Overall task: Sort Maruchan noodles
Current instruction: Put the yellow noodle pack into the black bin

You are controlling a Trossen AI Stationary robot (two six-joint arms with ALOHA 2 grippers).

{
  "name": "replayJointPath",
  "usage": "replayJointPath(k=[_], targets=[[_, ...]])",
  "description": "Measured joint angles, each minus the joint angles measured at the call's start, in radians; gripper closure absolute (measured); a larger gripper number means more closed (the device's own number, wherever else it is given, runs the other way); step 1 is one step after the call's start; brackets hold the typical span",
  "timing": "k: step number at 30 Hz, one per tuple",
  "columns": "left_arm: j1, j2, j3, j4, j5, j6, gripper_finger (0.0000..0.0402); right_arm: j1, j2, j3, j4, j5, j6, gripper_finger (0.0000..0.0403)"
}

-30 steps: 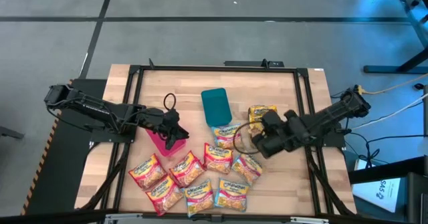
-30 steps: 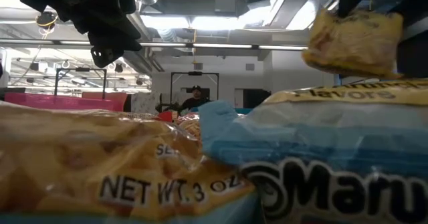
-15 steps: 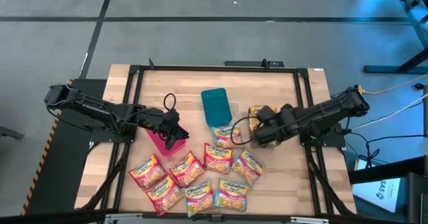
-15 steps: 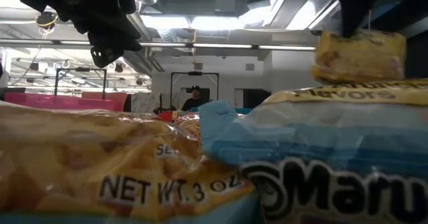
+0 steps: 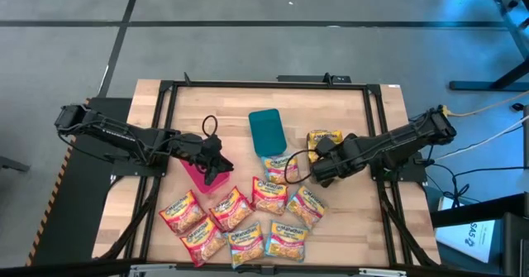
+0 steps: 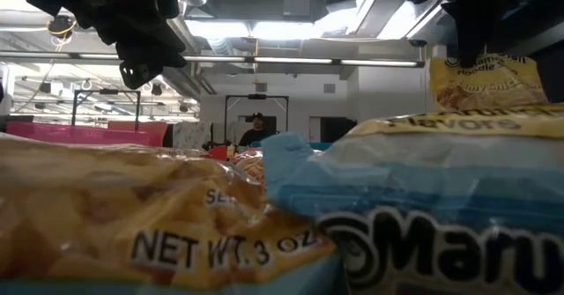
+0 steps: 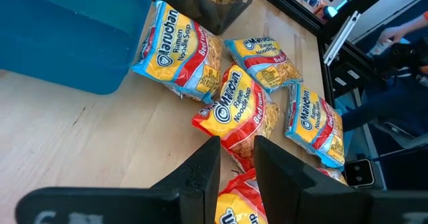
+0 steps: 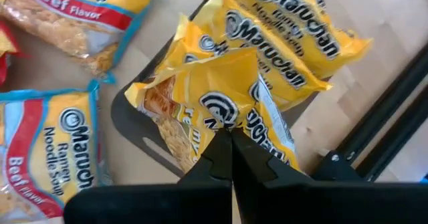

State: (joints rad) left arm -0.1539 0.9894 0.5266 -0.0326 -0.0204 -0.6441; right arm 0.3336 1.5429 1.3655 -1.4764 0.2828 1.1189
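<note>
The left gripper (image 5: 216,171) is seen over the pink bin (image 5: 197,174), at the left part of the table (image 5: 331,112), and its two fingers (image 7: 200,174) are spread a little with nothing between them. Below and in front of this gripper, toward the near edge of the table, a group of Maruchan noodles (image 5: 235,223) is laid flat on the wood; most wrappers are red, some have light-blue edges, and several touch or overlap each other. In the left wrist view a red beef packet (image 7: 235,114) is found just beyond the fingertips, not touched by them. A teal bin (image 5: 267,131) is placed to the right of the left gripper, near the middle of the table, and a blue-edged packet (image 5: 276,169) lies just beside its near end. Further right, the right gripper (image 5: 318,168) is held above the table, and its fingers are pressed together on the edge of a yellow packet (image 8: 221,117), which is pinched by its crinkled wrapper. Another yellow packet (image 8: 294,40) is seen just beyond this gripper, lying in a black bin, and the pinched one is partly over it. In the low view the pinched packet is shown hanging under the dark gripper.
</note>
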Motion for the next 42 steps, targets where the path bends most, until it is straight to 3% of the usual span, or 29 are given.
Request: replayJointPath(k=[33,42], targets=[[0.000,0.000,0.000,-0.029,0.007,0.000,0.0317,0.000,0.089,-0.059,0.176,-0.136,0.053,0.0403],[0.000,0.000,0.000,-0.034,0.008,0.000,0.0317,0.000,0.096,-0.075,0.165,-0.109,0.060,0.0385]])
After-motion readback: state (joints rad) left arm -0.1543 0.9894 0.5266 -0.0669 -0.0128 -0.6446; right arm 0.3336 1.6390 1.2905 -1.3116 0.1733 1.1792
